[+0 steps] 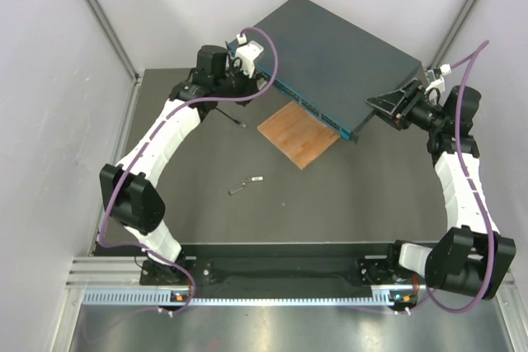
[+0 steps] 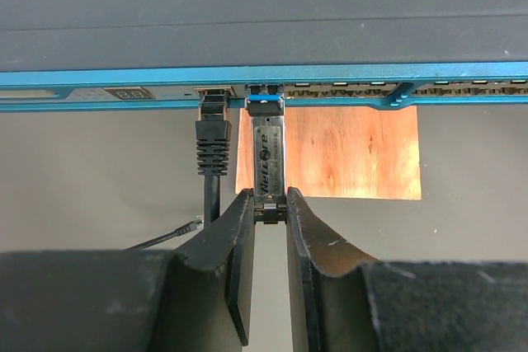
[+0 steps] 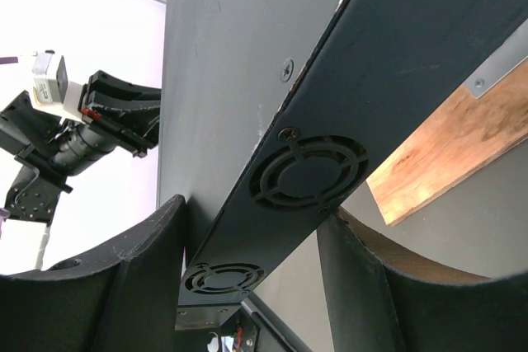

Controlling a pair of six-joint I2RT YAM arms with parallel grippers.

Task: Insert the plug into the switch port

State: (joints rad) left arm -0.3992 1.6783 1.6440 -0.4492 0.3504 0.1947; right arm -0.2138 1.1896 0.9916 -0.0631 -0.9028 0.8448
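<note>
The dark switch (image 1: 338,55) is held tilted in the air, its teal front face (image 2: 462,76) above a wooden board. One plug (image 2: 213,109) of the thin black cable (image 2: 211,199) sits in a switch port (image 2: 214,92). The cable's other plug (image 2: 193,224) lies loose on the table. My left gripper (image 2: 270,204) is shut on a silver labelled module (image 2: 268,150), whose blue tip is in the neighbouring port. My right gripper (image 3: 252,220) is shut on the switch's right end (image 3: 313,171), one finger on top and one below.
The brown wooden board (image 1: 299,133) lies under the switch's front edge. Two small loose grey pieces (image 1: 246,185) lie on the table in the middle. White walls close in on both sides and the back.
</note>
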